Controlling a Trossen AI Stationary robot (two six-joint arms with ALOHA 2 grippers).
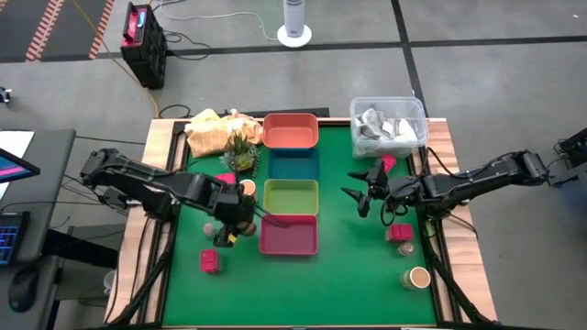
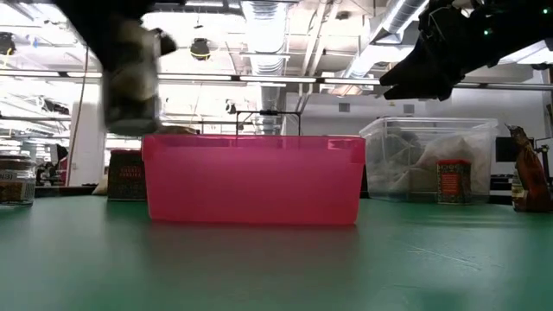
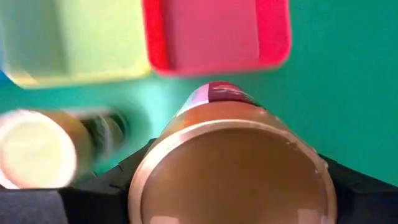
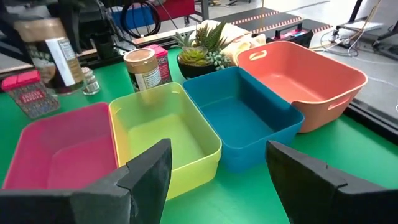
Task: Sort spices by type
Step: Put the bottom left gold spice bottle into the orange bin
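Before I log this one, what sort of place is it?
Probably a robotics lab or workshop: a green-topped table on a bare floor marked with striped tape, exposed ceiling ducts and strip lights behind.

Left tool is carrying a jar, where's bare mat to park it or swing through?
The left tool grips a tan-lidded jar beside the pink tray. Bare mat lies in front of the pink tray and between the tray column and the right tool. It is crowded near the plant, with jars beside the green tray.
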